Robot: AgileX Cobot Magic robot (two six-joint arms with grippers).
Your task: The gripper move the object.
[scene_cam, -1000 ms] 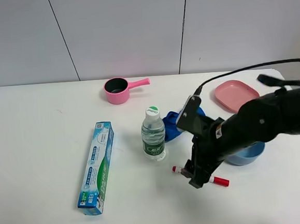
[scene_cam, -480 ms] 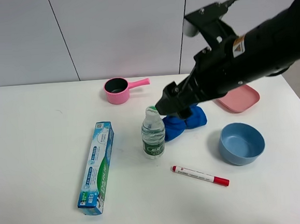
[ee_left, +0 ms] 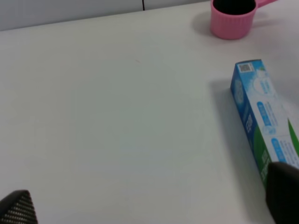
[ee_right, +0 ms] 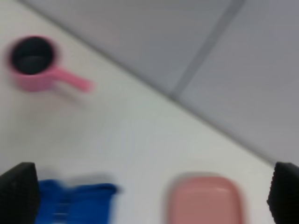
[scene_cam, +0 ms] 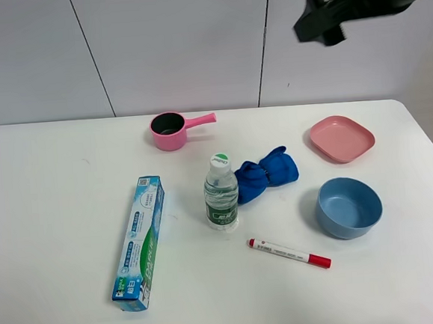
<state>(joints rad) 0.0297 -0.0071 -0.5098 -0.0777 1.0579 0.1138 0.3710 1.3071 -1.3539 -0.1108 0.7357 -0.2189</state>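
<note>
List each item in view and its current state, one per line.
marker pen: lying flat, capped, not held
water bottle: upright, capped
toothpaste box: lying flat
blue cloth: crumpled
blue bowl: upright
pink plate: flat
pink saucepan: upright
right gripper: raised, holding nothing

The right gripper (scene_cam: 324,20) has risen from directly over the marker pen (scene_cam: 289,253) to high above the pink plate (scene_cam: 341,138), well clear of every item. Its fingers (ee_right: 17,192) stand wide apart with nothing between them. One second ago it covered the middle of the marker pen; half a second ago it hung over the water bottle (scene_cam: 221,194). The marker pen is now fully exposed, just beside the blue bowl (scene_cam: 347,207) and free of contact.
</note>
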